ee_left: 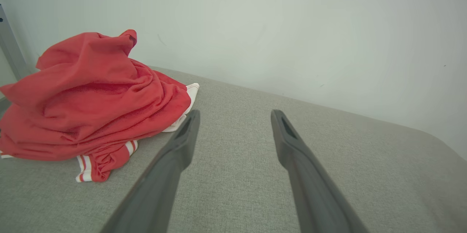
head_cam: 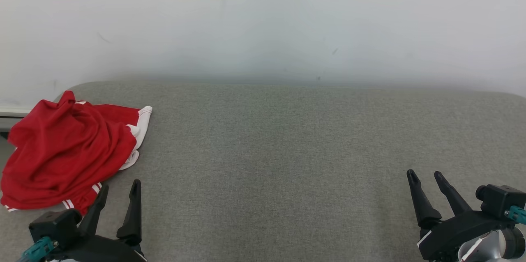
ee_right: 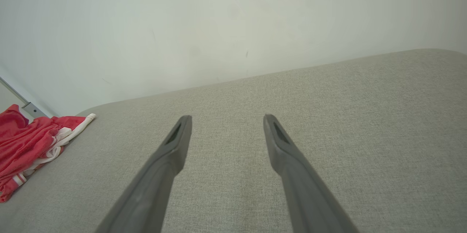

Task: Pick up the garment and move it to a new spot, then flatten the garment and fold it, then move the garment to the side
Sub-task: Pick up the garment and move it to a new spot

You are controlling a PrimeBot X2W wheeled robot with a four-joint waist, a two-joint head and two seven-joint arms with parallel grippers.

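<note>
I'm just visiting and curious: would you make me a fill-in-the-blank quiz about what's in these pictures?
The crumpled garment is mostly ____ with white trim.
The end effector nearest it is the robot's ____ one.
The right end effector is ____, holding nothing.
The garment lies on a ____ fabric surface.
Missing words: red; left; open; grey.

Black tapered fingers (head_cam: 418, 196), teal fittings (head_cam: 39, 249), perhaps silver wrist (head_cam: 489, 246).
</note>
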